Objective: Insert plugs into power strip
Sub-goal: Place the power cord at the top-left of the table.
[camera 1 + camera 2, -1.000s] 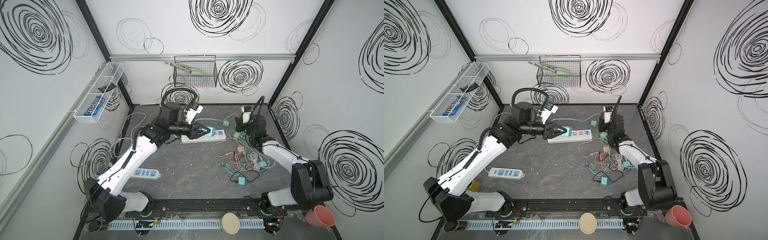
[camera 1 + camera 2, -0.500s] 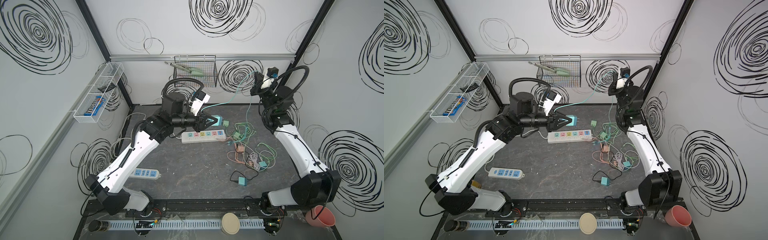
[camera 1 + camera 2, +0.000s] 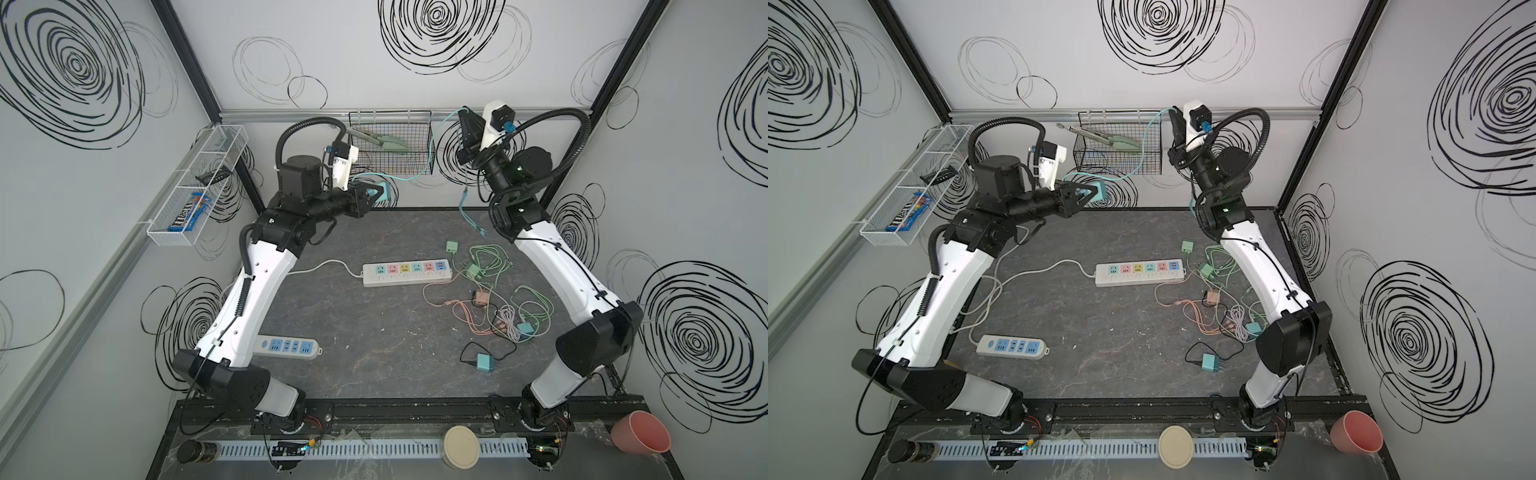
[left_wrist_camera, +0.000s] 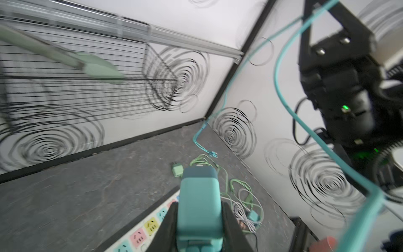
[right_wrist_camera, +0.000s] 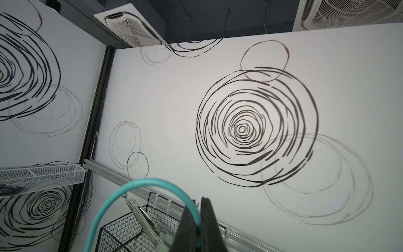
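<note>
My left gripper [image 3: 376, 193] [image 3: 1089, 192] is raised near the back wall, shut on a teal plug [image 3: 385, 192] [image 3: 1099, 190] [image 4: 199, 196]. The plug's teal cable [image 3: 432, 143] [image 5: 141, 182] arcs across to my right gripper [image 3: 464, 115] [image 3: 1173, 115] [image 5: 197, 209], which is held high at the back right and shut on it. The cable's free end hangs down past that arm. The white power strip [image 3: 406, 272] [image 3: 1139, 272] [image 4: 141, 235] with pastel sockets lies on the mat below, nothing plugged in. Mint, pink and teal plugs [image 3: 485, 362] lie tangled to its right.
A second strip with blue sockets [image 3: 286, 345] lies at front left. A black wire basket with tongs [image 3: 390, 153] hangs on the back wall, a wire shelf [image 3: 195, 187] on the left wall. A pink cup [image 3: 640, 436] and a round lid [image 3: 459, 446] sit in front.
The left gripper has lifted the teal plug up and back from above the strip. The right arm has swung up from the mat, carrying the teal cable high.
</note>
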